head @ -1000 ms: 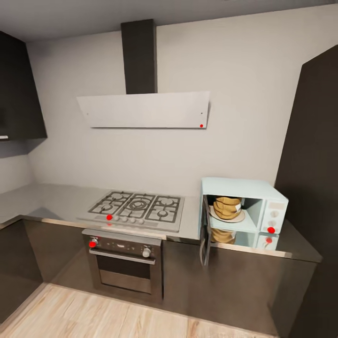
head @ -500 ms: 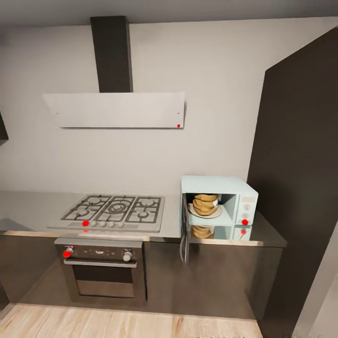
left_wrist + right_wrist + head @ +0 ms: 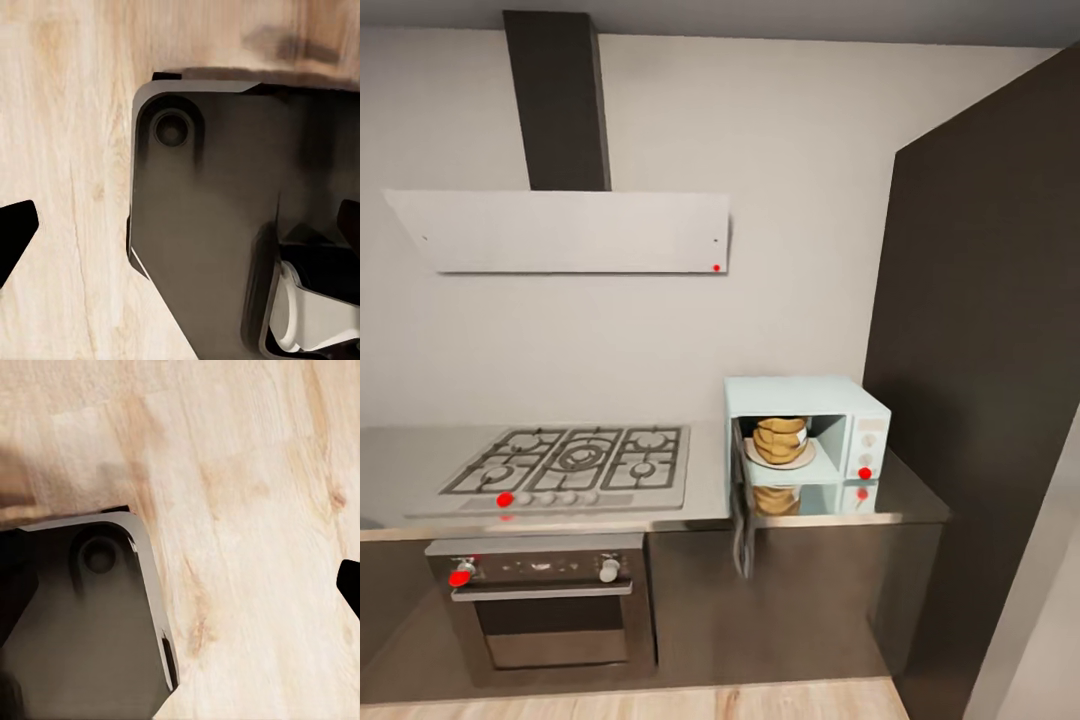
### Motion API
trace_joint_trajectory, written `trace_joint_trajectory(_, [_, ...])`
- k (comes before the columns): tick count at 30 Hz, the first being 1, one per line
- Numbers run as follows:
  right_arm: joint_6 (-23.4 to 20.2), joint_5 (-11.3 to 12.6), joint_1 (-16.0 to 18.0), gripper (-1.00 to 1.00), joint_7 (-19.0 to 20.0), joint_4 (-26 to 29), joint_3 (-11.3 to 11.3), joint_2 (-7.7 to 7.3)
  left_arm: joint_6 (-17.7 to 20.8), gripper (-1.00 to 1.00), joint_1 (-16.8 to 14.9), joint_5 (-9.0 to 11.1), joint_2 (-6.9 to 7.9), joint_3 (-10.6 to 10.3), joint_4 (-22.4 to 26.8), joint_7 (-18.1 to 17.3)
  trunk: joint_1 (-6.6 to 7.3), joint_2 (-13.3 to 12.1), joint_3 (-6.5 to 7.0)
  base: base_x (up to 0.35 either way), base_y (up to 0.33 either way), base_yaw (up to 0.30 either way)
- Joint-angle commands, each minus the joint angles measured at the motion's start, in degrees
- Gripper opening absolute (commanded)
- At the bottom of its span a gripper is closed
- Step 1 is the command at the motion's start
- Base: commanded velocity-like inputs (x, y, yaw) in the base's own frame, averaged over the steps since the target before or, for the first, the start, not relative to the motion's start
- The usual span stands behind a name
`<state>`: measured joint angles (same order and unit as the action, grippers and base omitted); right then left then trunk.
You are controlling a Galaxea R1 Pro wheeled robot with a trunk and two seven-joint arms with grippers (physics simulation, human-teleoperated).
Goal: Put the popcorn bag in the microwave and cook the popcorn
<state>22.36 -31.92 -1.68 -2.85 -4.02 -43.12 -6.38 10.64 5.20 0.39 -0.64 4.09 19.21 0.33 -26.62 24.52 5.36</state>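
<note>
The pale blue microwave [image 3: 807, 399] stands on the grey countertop [image 3: 706, 478] to the right of the hob. Its dark door [image 3: 741, 505] hangs open toward me. Inside, the tan popcorn bag [image 3: 780, 437] sits upright on a round plate [image 3: 780, 461]; the steel below mirrors it. The popcorn itself is hidden. In the left wrist view my left gripper [image 3: 180, 229] is open, its black fingertips [image 3: 15, 234] at the frame's edges, over the wood floor and my dark base. In the right wrist view my right gripper [image 3: 180, 585] is open over the floor too.
A steel gas hob [image 3: 572, 462] lies left of the microwave, above a dark oven [image 3: 545, 605] with a bar handle. A white hood [image 3: 565, 231] hangs over the hob. A tall dark cabinet [image 3: 990, 380] rises on the right. My base [image 3: 217, 225] stands on wood flooring [image 3: 247, 472].
The whole head view has shifted: the camera has swung right, so hob and microwave sit further left. The bag and open door have not moved.
</note>
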Motion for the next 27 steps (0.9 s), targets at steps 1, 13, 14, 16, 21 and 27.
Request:
trace_joint_trajectory(1, [0.3,-0.6,0.0,1.00,-0.3,-0.1,-0.3,-0.06,0.4,1.00,0.1,0.0,-0.06,0.4,0.2,0.0,-0.04,0.0,0.02,0.242,0.218,-0.001])
trace_joint_trajectory(13, [0.3,-0.6,0.0,1.00,-0.3,-0.2,-0.3,-0.04,0.4,1.00,0.1,0.0,-0.06,0.4,0.2,0.0,-0.04,0.0,0.02,0.242,0.218,0.000])
trace_joint_trajectory(14, [0.3,-0.6,0.0,1.00,-0.3,-0.2,-0.4,-0.04,0.4,1.00,0.1,0.0,-0.12,0.3,0.2,0.0,-0.04,0.0,0.02,0.221,0.161,-0.071])
trace_joint_trajectory(16, [0.3,-0.6,0.0,1.00,-0.3,-0.2,-0.4,-0.05,0.4,1.00,0.1,0.0,-0.14,0.3,0.3,0.0,-0.04,0.0,0.02,0.123,0.078,-0.084])
trace_joint_trajectory(21, [0.3,-0.6,0.0,1.00,-0.3,-0.2,-0.4,-0.04,0.9,1.00,0.1,0.0,0.13,0.3,14.3,-0.3,-0.04,0.0,0.02,0.007,0.004,-0.008])
trace_joint_trajectory(27, [0.3,-0.6,0.0,1.00,-0.3,-0.2,-0.4,-0.04,1.7,1.00,0.1,-0.1,-0.18,0.1,38.9,-0.6,-0.04,0.0,0.02,0.000,0.000,0.000])
